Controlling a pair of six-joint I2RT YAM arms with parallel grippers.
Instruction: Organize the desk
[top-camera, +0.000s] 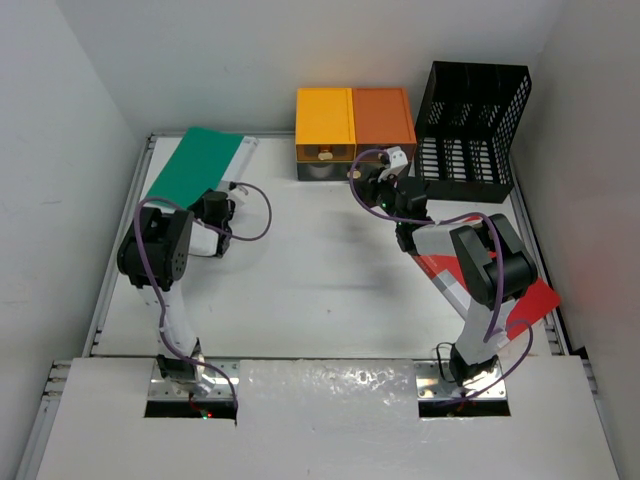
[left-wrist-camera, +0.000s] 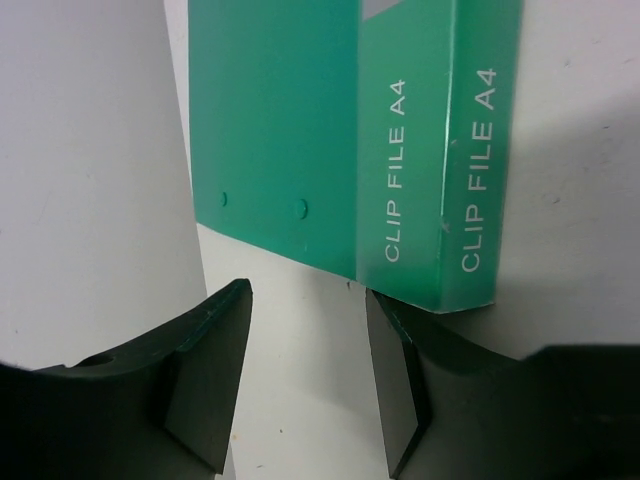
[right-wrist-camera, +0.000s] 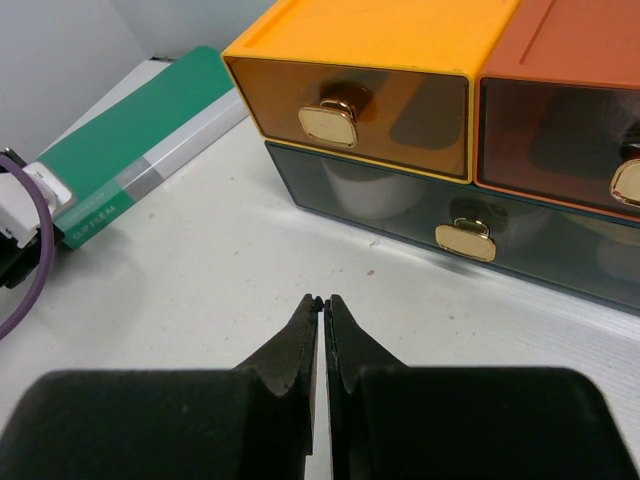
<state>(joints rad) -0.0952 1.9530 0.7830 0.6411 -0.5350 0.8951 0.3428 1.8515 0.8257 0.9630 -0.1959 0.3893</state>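
The white desk (top-camera: 320, 270) carries a green clip file (top-camera: 200, 165) lying flat at its far left corner. My left gripper (top-camera: 226, 206) hovers just in front of the file's near end. In the left wrist view the file (left-wrist-camera: 300, 130) reads "CLIP FILE A4", and the left gripper (left-wrist-camera: 308, 300) stands open with only bare desk between its fingers. Its right finger sits close under the file's corner. My right gripper (top-camera: 375, 185) is in front of the drawer box (top-camera: 352, 125). It is shut (right-wrist-camera: 322, 300) with nothing seen in it, its tips pointing at the dark lower drawer (right-wrist-camera: 450, 215).
The drawer box has a yellow drawer (right-wrist-camera: 350, 100) and an orange drawer (right-wrist-camera: 560, 130), both closed, with gold knobs. A black mesh basket (top-camera: 470, 120) stands at the far right. A red flat item (top-camera: 535, 300) lies under the right arm near the right rail.
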